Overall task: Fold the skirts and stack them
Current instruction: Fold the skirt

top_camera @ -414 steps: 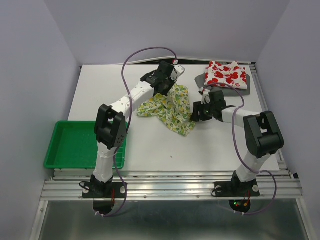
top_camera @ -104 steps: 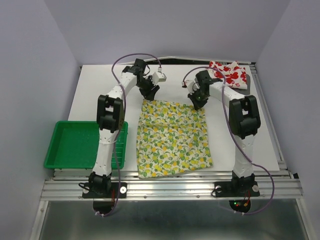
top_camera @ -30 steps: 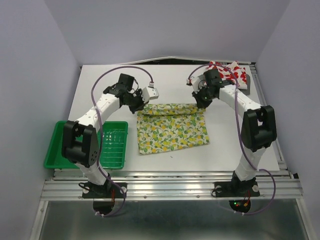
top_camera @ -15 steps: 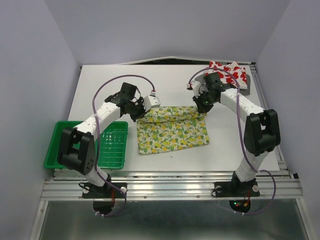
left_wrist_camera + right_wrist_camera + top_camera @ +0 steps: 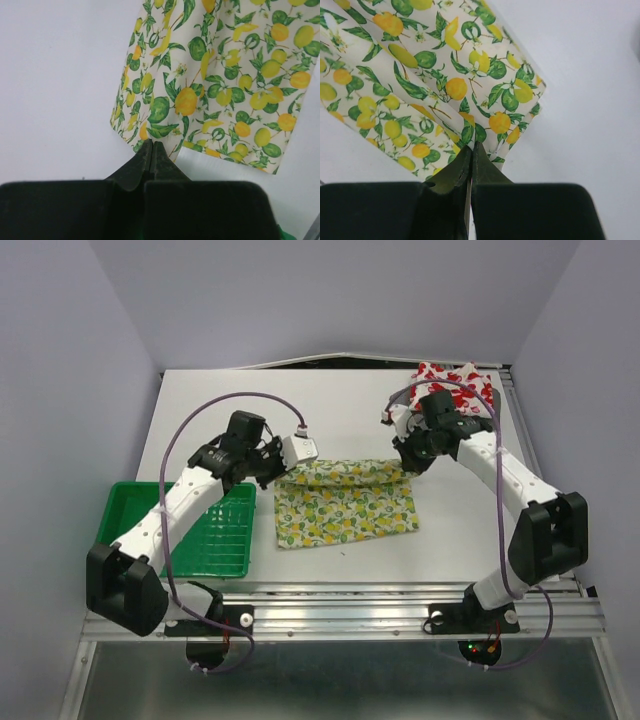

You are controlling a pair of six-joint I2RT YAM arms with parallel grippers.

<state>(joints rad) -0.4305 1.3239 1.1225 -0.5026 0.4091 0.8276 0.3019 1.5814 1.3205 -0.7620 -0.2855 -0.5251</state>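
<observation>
My left gripper [image 5: 279, 473] and my right gripper [image 5: 408, 468] are each clamped on a far corner of the white cloth skirt printed with yellow lemons and green leaves [image 5: 345, 512], which lies near the middle of the white table [image 5: 200, 410]. The overhead view shows what neither wrist can: the lemon skirt's far edge is raised and doubled over toward me as a band between my two grippers, while the near part lies flat on the table. It also shows the white cloth skirt with red print [image 5: 455, 388] bunched at the far right corner, just beyond my right arm, and the green plastic tray [image 5: 105, 530] at the near left, under my left forearm. My left wrist view gives the grip up close: the left gripper [image 5: 151, 145] has its fingers pressed together, and the edge of the lemon skirt [image 5: 225, 75] runs into their tips, with the cloth hanging over bare table. My right wrist view shows the right gripper [image 5: 471, 147] closed the same way on the lemon skirt [image 5: 420, 65], where two layers of printed cloth meet at the tips. I cannot see the red-print skirt from either wrist.
</observation>
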